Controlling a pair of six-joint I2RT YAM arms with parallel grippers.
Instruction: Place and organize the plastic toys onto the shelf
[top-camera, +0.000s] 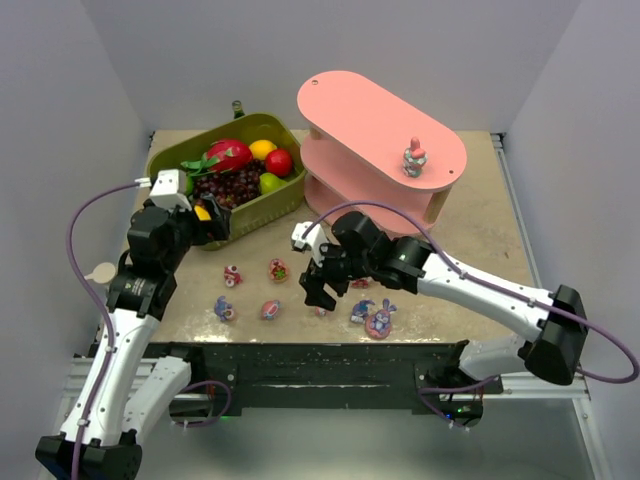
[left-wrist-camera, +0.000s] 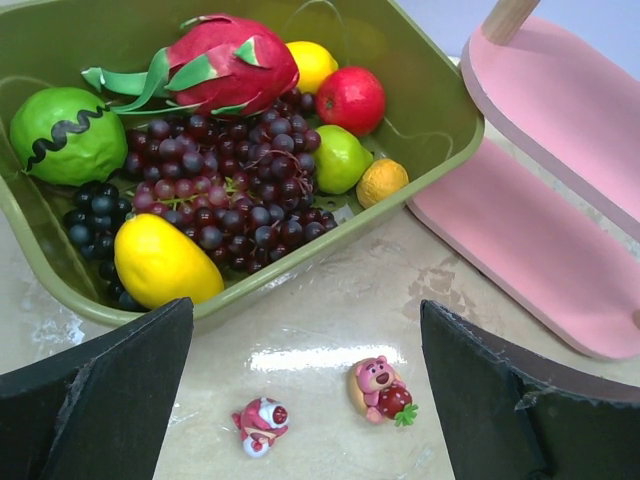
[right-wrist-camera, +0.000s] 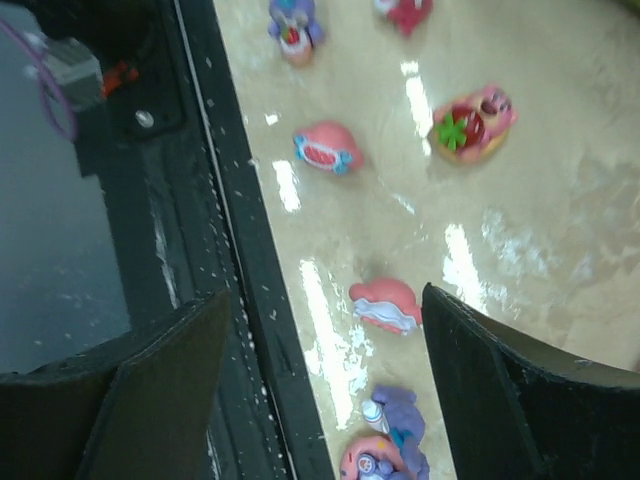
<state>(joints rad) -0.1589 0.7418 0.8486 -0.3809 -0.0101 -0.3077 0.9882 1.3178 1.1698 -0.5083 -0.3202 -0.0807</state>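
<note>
The pink shelf (top-camera: 380, 130) stands at the back right, with one small figurine (top-camera: 414, 158) on its top board. Several plastic toys lie along the table's front, among them a pink bear with a strawberry (left-wrist-camera: 380, 388) and a red-white figure (left-wrist-camera: 261, 425). My left gripper (left-wrist-camera: 305, 330) hangs open above those two, by the basket's near end. My right gripper (right-wrist-camera: 325, 300) is open high over the front edge. A pink shell-shaped toy (right-wrist-camera: 386, 305) lies on the table far below its fingers. A purple bunny toy (right-wrist-camera: 395, 425) lies just below it.
An olive-green basket (top-camera: 176, 153) of plastic fruit and grapes sits at the back left, touching the shelf's lower board. The table's black front rail (right-wrist-camera: 235, 230) runs under my right gripper's left finger. More toys (right-wrist-camera: 328, 150) lie to the left along the front.
</note>
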